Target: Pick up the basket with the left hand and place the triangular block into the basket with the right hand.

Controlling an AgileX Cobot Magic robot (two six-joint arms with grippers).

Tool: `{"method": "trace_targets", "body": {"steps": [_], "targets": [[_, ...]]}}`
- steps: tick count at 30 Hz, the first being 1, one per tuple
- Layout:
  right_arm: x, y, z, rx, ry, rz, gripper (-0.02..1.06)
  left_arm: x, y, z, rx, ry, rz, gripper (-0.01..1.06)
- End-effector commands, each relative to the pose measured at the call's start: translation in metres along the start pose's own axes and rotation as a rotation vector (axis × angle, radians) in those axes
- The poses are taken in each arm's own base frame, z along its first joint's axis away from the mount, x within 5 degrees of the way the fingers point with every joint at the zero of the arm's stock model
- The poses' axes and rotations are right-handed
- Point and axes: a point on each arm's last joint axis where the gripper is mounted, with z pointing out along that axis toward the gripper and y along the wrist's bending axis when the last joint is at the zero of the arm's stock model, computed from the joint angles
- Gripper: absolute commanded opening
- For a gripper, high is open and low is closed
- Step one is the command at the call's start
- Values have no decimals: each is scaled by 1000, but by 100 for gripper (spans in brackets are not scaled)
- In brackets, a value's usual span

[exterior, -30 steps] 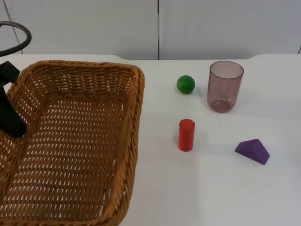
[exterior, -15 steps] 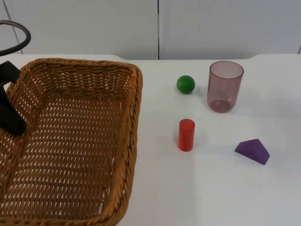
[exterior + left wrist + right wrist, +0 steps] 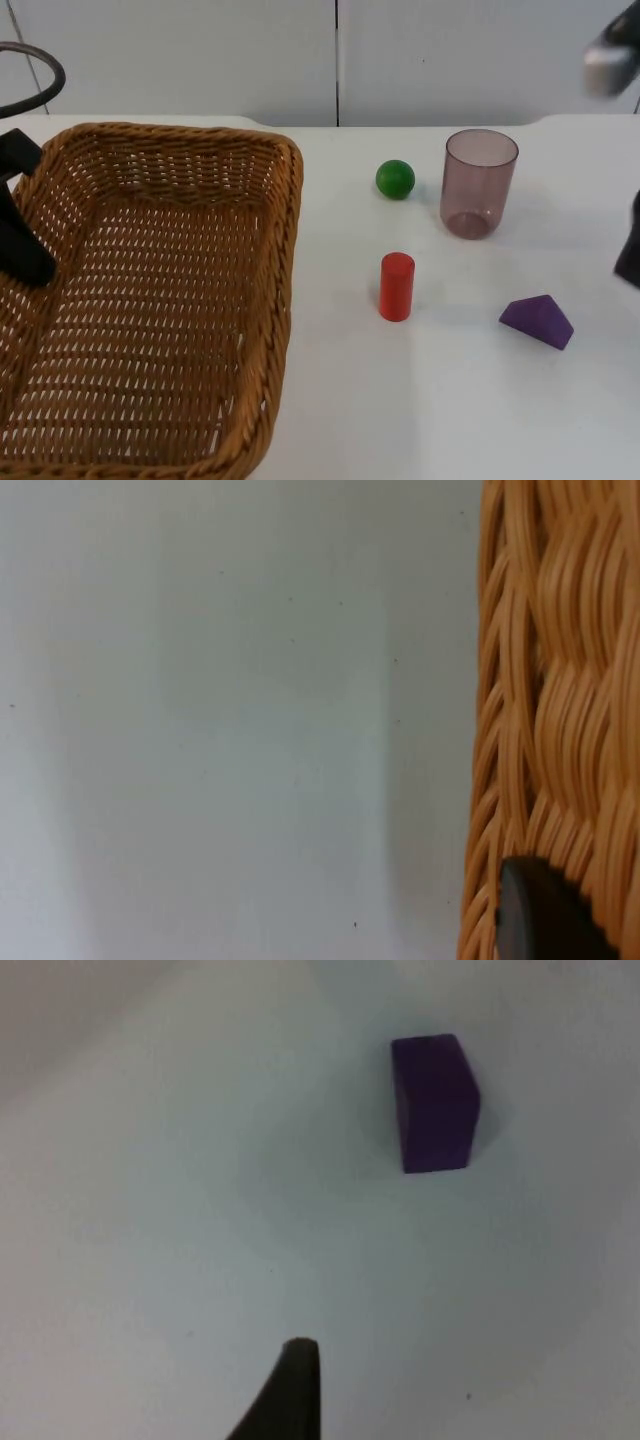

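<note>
Top view: white table (image 3: 450, 420), grey wall (image 3: 450, 60)

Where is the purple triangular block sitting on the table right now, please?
In the top view the purple triangular block lies on the white table toward the right, in front of the cup and right of the red cylinder, well apart from the basket.

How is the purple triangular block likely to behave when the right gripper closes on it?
The purple triangular block lies on a flat face, so it probably won't roll. Its sloped faces could let fingers slide off. It looks rigid, likely light. The right gripper is beside it, not touching.
</note>
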Motion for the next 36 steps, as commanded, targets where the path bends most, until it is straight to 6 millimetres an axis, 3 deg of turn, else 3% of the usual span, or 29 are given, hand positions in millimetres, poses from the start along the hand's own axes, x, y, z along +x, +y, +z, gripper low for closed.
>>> {"method": "trace_targets", "body": {"steps": [1,8,10,18,24,31,36], "targets": [[-7,-2,13,11,-6,-68,86,0,-5,-3,31,-21,-20,0],[-13,-4,46,1,0,-154,85,0,-5,-3,33,-17,-23,0],[-12,-4,66,-25,39,-159,84,0,-5,-3,33,-17,-23,0],[-18,-2,110,-48,11,-69,81,0,-5,-3,33,-17,-23,0],[-20,-3,121,-32,-17,-5,80,0,-5,-3,30,-21,-23,0],[-24,-6,122,-5,-58,9,61,-1,-5,-3,32,-24,-25,0],[-24,-6,125,-3,-61,9,61,-1,-5,-3,32,-24,-25,0]]}}
